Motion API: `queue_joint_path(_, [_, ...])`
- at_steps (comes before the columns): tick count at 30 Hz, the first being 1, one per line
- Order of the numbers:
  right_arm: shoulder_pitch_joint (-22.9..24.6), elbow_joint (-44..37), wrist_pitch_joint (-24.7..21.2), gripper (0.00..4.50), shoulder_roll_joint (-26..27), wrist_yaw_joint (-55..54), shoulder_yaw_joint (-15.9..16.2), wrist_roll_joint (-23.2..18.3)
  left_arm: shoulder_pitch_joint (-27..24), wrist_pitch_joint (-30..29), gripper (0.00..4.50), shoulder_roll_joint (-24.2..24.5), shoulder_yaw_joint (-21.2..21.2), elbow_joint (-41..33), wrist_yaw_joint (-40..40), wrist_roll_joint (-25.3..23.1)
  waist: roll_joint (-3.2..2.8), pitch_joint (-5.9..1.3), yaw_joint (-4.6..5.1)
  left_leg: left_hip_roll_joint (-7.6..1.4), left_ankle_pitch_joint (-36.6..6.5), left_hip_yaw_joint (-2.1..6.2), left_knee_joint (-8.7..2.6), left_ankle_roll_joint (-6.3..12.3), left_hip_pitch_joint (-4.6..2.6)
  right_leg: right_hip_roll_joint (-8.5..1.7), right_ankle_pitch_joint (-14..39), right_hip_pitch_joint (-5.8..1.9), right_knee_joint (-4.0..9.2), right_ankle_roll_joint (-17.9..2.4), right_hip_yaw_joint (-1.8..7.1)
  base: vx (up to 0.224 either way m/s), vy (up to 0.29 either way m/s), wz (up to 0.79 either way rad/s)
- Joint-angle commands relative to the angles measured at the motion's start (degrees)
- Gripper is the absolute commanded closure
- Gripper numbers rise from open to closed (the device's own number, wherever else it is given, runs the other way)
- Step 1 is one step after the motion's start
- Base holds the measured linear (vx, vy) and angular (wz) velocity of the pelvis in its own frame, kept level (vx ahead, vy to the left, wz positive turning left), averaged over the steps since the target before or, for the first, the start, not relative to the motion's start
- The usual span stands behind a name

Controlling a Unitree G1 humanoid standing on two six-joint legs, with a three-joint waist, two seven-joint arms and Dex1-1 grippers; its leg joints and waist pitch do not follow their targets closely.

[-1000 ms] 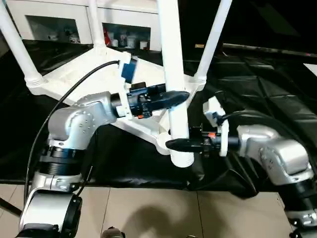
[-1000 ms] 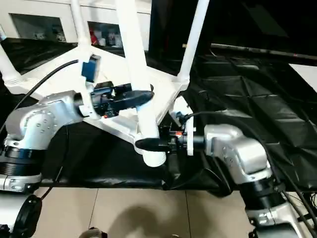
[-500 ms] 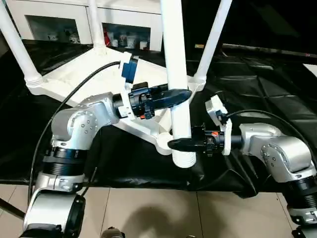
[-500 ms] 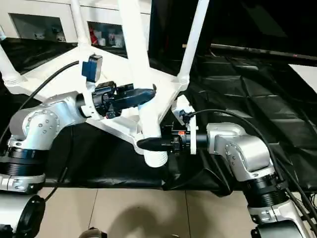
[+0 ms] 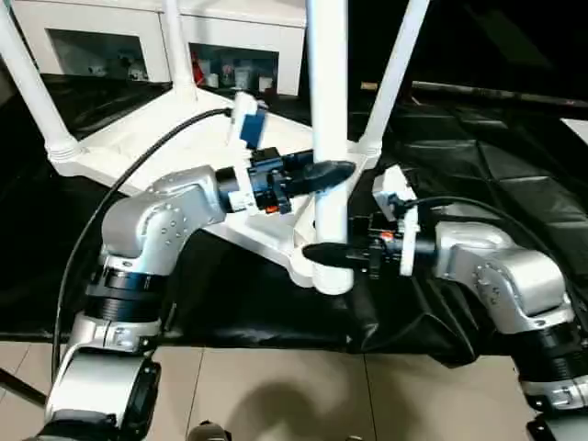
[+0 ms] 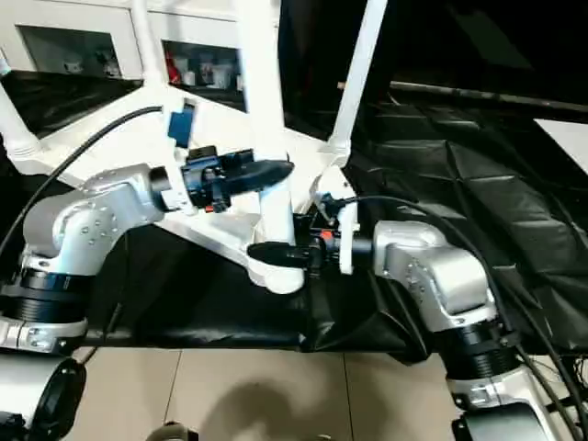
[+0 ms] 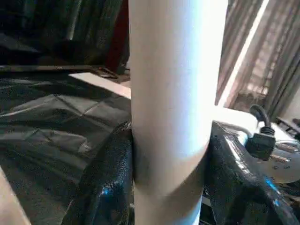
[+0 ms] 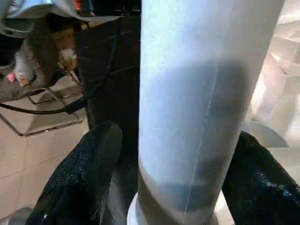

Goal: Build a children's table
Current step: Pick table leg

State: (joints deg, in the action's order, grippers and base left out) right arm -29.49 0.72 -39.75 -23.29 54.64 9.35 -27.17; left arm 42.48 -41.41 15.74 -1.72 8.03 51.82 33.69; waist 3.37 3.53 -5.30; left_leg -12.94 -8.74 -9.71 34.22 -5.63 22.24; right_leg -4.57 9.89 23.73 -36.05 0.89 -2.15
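The upturned children's table [image 5: 138,147] lies on the black bench [image 5: 496,138]. Left gripper [image 5: 323,173] pinches the near leg [image 5: 329,110]; right gripper [image 8: 168,173] fingers [image 8: 82,173] spread beside it.

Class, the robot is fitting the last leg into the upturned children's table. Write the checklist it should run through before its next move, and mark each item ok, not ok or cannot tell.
1. Table top lies upside down on the black-covered work table: ok.
2. Three other legs, such as the far right one, stand in their corner sockets: ok.
3. Left gripper clamps the near leg, pads against it: ok.
4. Right gripper grips that leg low down: not ok, there are gaps beside its fingers.
5. Leg upright over the near corner socket: ok.
6. Leg pushed fully home: cannot tell.
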Motion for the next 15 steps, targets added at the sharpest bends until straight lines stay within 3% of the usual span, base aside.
queue_joint_path(1, [-1.74,-0.03,-0.82,1.34,0.22,-1.95,-1.66,0.22,1.71,1.05,2.68,0.89,-1.26,-0.59,-2.63,-3.24,0.25,-4.37,-0.10,0.48,-10.62,-0.81,-3.77,-1.66,-0.90,-1.87,13.31,-2.94,4.24,-8.92,1.25,0.000,0.000,0.00])
queue_joint_path(15, [-1.55,1.59,-1.60,1.34,0.87,-5.52,-0.33,2.13,2.05,2.79,2.68,0.55,-1.50,0.23,-3.66,-4.83,0.36,-4.33,-0.05,0.49,-11.27,-0.84,-3.76,-2.18,-1.00,-1.87,12.55,-2.90,4.17,-9.16,1.26,0.000,0.000,0.00])
